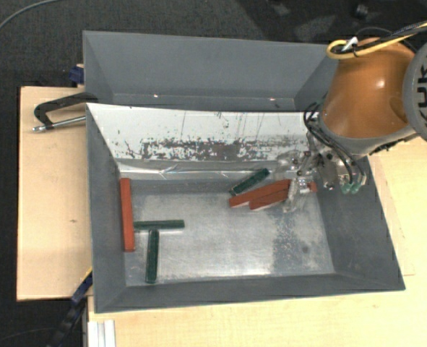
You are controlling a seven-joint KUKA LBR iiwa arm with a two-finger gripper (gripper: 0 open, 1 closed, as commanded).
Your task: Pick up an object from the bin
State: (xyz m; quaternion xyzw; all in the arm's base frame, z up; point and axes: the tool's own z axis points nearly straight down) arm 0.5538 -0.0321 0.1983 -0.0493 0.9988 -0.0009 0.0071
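Lying just left of the claw (298, 186): red block (260, 195), its end at the claw, with a green bar (251, 181) alongside. The claw sits low there, likely for an end grip; its opening cannot be told. Far left: red bar (127, 214) and green T-pair (152, 255), both clear of it.

Views: one camera, set above the bin (199, 71).
Facing: downward and tilted. The far and right walls show broad inner faces, the near and left walls narrower strips.
Distance: far enough back to take in the whole bin from rim to rim. The bench (271, 324) runs along the bottom edge and the dark floor (162, 6) lies beyond the top.
Arm's side: the arm (365, 92) enters from the right, high and near the lens, and is cut off by the frame's edge.
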